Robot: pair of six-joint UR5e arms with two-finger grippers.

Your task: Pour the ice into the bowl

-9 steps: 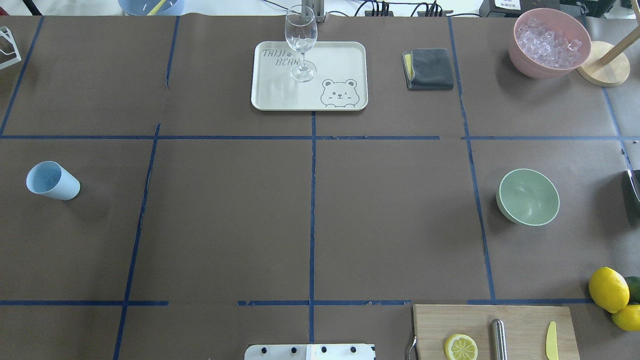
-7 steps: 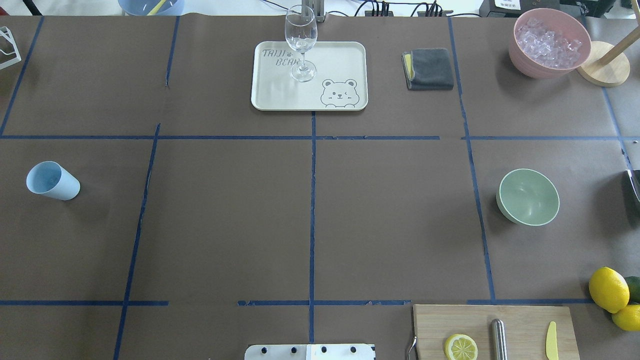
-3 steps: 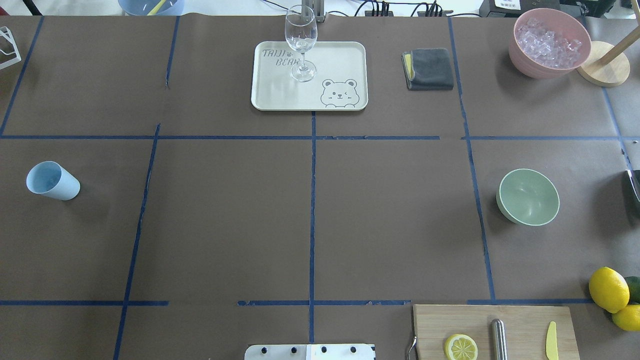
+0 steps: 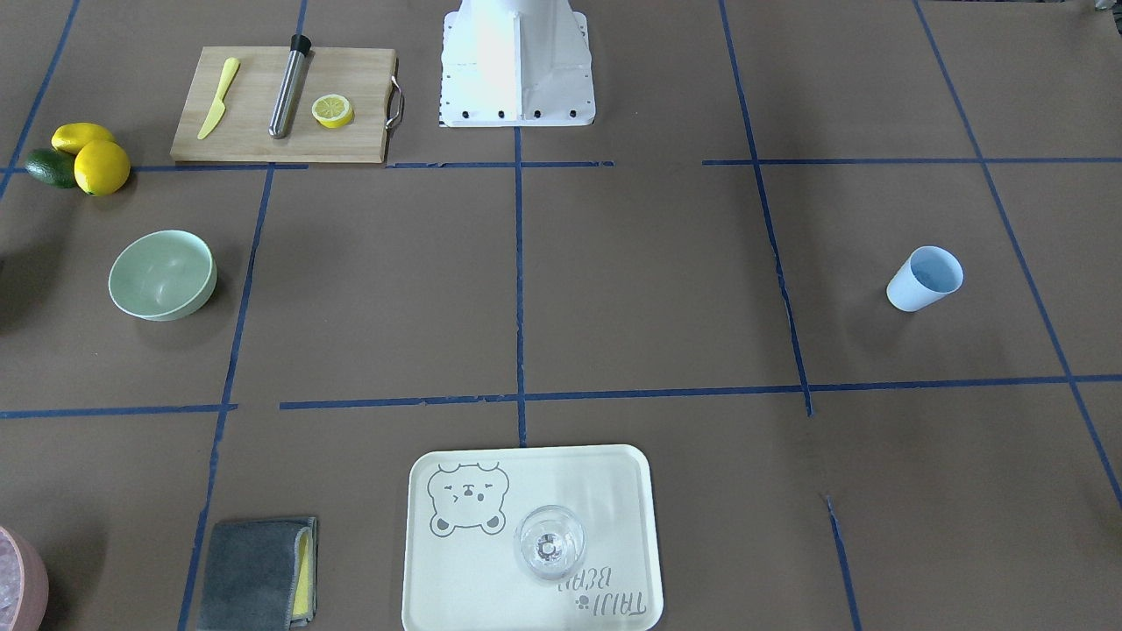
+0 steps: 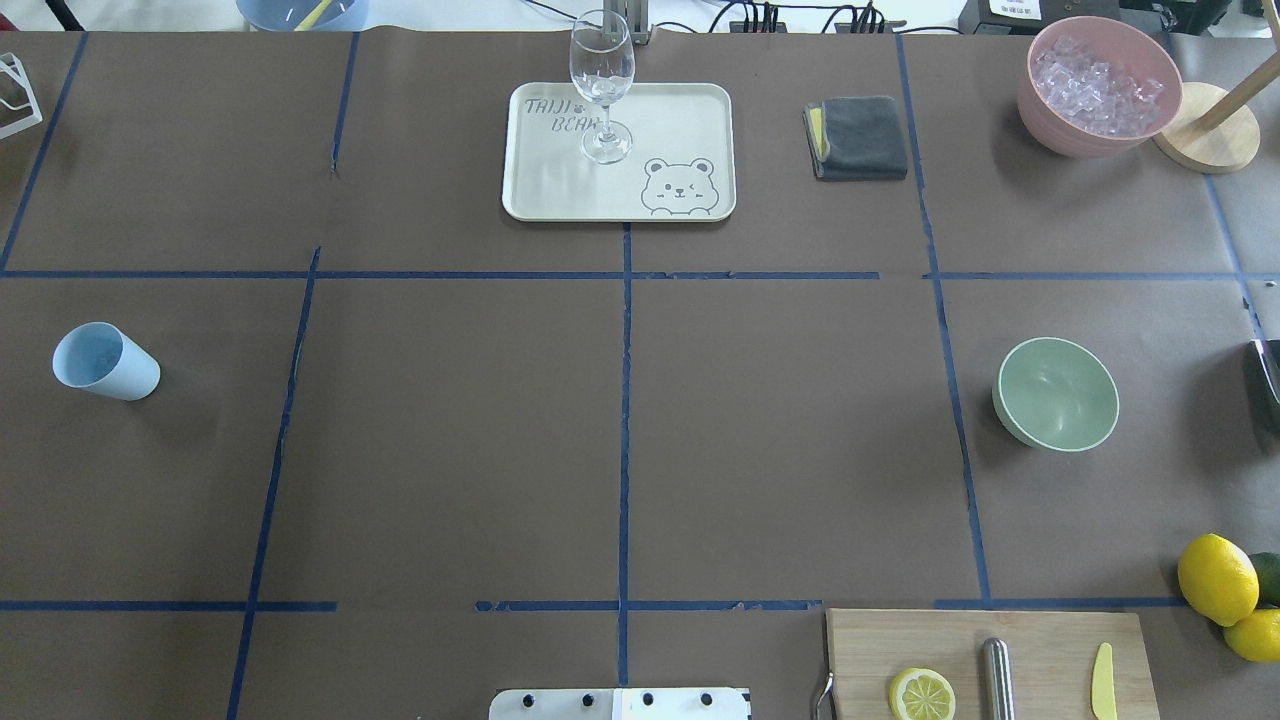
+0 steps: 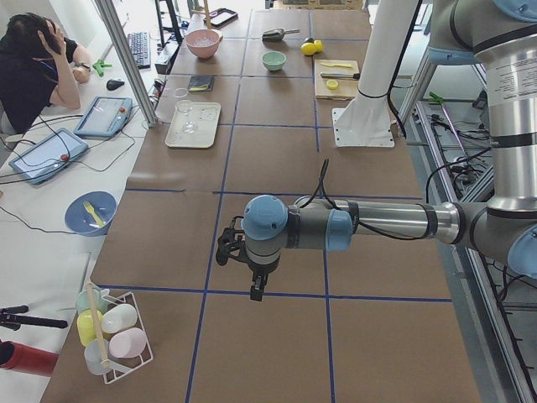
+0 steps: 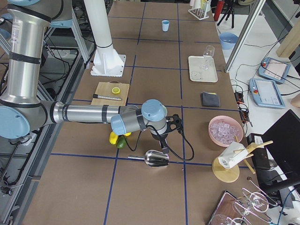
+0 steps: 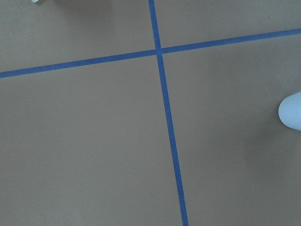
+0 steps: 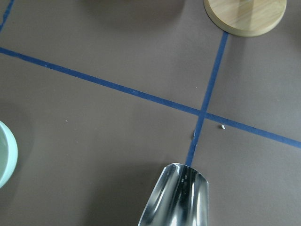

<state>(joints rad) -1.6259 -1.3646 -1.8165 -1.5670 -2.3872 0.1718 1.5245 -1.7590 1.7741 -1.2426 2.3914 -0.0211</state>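
Observation:
The pale mint-green bowl point(image 5: 1056, 393) stands empty on the right half of the table; it also shows in the front view point(image 4: 162, 273) and at the left edge of the right wrist view point(image 9: 4, 153). The ice point(image 5: 1098, 85) lies heaped in a pink bowl point(image 5: 1040, 115) at the far right. A shiny metal scoop point(image 7: 156, 159) lies on the table past the mint bowl and shows in the right wrist view point(image 9: 176, 195). My right gripper point(image 7: 161, 140) hangs well above it. My left gripper point(image 6: 254, 281) hangs over the left end. I cannot tell whether either is open or shut.
A light blue cup point(image 5: 103, 362) stands at the left. A cream tray point(image 5: 680, 120) with a wine glass point(image 5: 602, 85) and a grey cloth point(image 5: 858, 137) lie at the back. A cutting board point(image 5: 1040, 650) with a lemon half and lemons point(image 5: 1217, 578) sits front right.

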